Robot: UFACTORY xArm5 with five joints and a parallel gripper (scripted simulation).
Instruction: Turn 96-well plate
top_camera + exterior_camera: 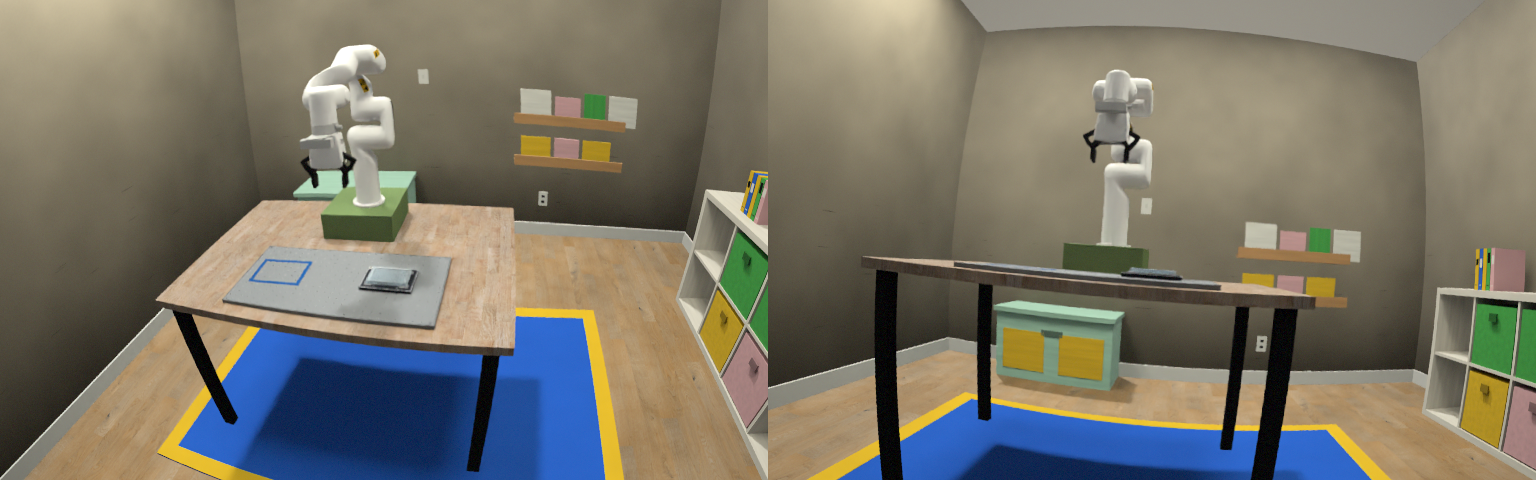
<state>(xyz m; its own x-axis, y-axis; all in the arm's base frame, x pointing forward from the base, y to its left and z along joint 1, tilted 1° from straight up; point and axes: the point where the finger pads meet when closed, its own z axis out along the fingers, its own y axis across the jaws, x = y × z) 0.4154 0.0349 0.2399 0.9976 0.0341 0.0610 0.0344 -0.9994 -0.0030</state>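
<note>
The 96-well plate (pixel 389 276) (pixel 1152 271) lies flat in the dark plate nest (pixel 368 287) on the right half of the grey mat (pixel 339 294) (pixel 1021 270). I cannot make out its cut-off corner or the A1 mark from here. My gripper (pixel 328 182) (pixel 1109 157) is open and empty, fingers pointing down. It hangs high above the table's far left part, beside the arm's green base block (pixel 362 221) (pixel 1102 257), well away from the plate.
A blue outlined rectangle (pixel 258 270) is marked on the mat's left half. The wooden table (pixel 481 271) (pixel 1266 297) stands over a blue rug. A mint cabinet (pixel 1056 350) stands behind the table. Shelving stands at the right.
</note>
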